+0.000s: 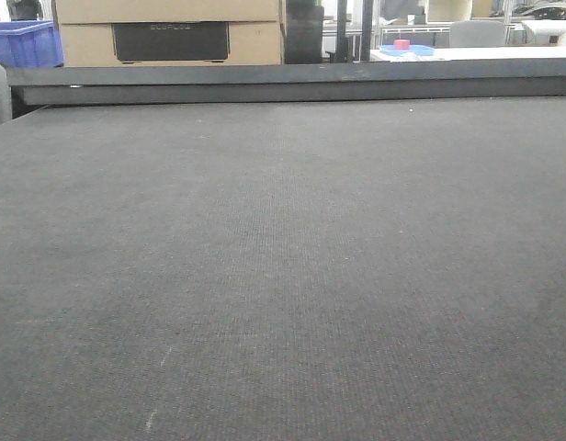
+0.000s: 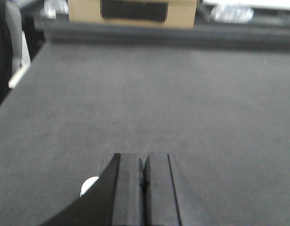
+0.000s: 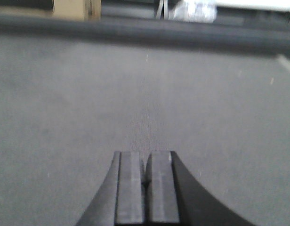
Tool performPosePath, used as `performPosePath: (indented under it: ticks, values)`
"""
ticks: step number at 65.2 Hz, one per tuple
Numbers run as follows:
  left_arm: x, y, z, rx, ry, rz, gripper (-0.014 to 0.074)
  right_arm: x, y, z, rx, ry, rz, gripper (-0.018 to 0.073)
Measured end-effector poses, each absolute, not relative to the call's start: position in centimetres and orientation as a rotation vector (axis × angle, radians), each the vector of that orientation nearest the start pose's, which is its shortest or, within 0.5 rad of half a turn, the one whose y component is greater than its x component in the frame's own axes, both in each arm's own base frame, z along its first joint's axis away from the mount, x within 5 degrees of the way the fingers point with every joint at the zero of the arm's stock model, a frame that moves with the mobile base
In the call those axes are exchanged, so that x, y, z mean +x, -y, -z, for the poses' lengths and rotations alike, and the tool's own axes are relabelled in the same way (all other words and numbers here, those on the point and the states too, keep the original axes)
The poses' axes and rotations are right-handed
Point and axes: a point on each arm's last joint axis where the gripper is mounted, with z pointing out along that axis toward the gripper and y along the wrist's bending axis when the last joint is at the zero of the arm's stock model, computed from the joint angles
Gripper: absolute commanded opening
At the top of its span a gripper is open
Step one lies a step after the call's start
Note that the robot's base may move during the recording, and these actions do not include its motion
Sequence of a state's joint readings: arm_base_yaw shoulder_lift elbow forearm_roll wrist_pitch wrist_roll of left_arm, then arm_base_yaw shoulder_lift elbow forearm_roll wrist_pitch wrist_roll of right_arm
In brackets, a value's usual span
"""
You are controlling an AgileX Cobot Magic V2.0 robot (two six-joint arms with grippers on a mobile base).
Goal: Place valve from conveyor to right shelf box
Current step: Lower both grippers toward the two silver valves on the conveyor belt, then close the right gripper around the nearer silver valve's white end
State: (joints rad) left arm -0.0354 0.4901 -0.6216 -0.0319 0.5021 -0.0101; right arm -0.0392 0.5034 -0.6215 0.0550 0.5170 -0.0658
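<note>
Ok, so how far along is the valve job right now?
Done: nothing that shows. A valve is on the conveyor in the left wrist view, and the shelf box is out of sight. In hand: nothing; the left pincer and right pincer are both shut and empty over the belt. Left: seemingly the whole job, picking a valve and boxing it.

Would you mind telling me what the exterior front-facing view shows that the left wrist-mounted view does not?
Only the front view shows the blue crate and a pink object in the background. Only the left wrist view shows the left gripper, shut, and the small white valve beside it. Both show the conveyor and the cardboard box behind it.
</note>
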Motion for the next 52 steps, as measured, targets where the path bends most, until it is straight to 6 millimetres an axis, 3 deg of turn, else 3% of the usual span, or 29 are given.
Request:
performPosePath:
  ticks: [13,25,52]
  values:
    - [14.9,0.7,-35.5,0.013,-2.162,0.065,-0.0111,14.6,0.2,-34.2,-0.005,-2.245,-0.013,-0.0168]
    - [19.1,0.9,-35.2,0.014,-2.327,0.065,-0.0111,17.8,0.2,-33.7,-0.01,-2.486,-0.032,-0.0168]
    - [23.3,1.1,-34.4,0.015,-2.527,0.068,-0.0111,21.2,0.3,-33.0,-0.02,-2.791,-0.061,-0.0168]
